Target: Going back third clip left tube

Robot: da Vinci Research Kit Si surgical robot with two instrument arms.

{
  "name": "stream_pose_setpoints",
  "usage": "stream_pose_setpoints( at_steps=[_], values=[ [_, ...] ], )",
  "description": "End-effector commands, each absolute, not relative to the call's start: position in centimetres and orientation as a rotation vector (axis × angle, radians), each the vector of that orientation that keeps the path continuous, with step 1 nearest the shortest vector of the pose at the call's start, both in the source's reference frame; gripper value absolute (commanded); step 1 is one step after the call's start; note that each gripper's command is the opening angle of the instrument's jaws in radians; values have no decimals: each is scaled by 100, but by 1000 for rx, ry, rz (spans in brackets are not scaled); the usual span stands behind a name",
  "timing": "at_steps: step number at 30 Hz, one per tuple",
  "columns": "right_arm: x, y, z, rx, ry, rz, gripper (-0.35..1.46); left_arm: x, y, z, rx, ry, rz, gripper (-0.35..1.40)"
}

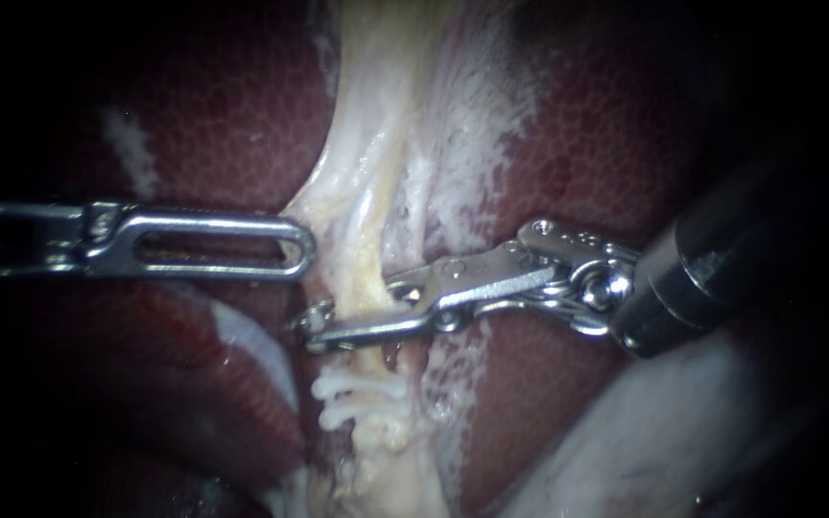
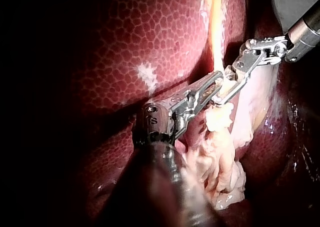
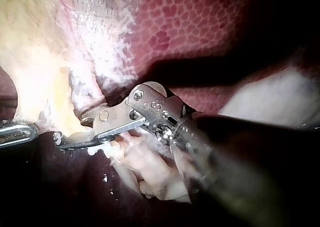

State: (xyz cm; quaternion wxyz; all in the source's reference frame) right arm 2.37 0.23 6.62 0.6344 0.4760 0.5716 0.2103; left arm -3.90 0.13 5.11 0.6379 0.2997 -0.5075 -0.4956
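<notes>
A pale tube (image 1: 368, 221) runs down between the dark red liver lobes (image 1: 194, 115). My right instrument (image 1: 352, 312) reaches across it from the right. Its jaws stand a little apart, one on each side of the tube, so I read them as open. The right wrist view shows the same straddle at my right instrument (image 3: 75, 135). Just below the jaws, white clips (image 1: 362, 398) cross the tube. My left instrument (image 1: 297, 249) lies flat from the left, its slotted jaws shut on the pale tissue edge beside the tube; the left wrist view shows it (image 2: 216, 83) the same way.
Frayed pale tissue (image 1: 376, 470) hangs below the clips. A whitish fold, perhaps the gallbladder (image 1: 645, 441), lies under my right instrument's shaft. White filmy tissue (image 1: 477, 144) spreads over the liver to the right of the tube.
</notes>
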Motion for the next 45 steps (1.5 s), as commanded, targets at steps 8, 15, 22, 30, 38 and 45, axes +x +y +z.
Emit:
stream_pose_setpoints(
  at_steps=[8,15,22,30,38,45],
  values=[
    [237,23,662,1088,1307,481,-35,-391,13,511,683,-1159,-1132,-35],
    [242,20,658,1063,1321,454,37,-391,13,511,683,-1159,-1132,-35],
    [255,24,658,885,1393,330,59,-391,12,510,683,-1159,-1132,-35],
    [251,29,666,769,1434,221,60,-391,11,508,682,-1158,-1132,-35],
    [239,32,671,710,1456,153,60,-391,11,508,682,-1159,-1132,-35],
    [223,32,672,704,1453,158,60,-391,11,508,682,-1159,-1132,-35]
  ],
)
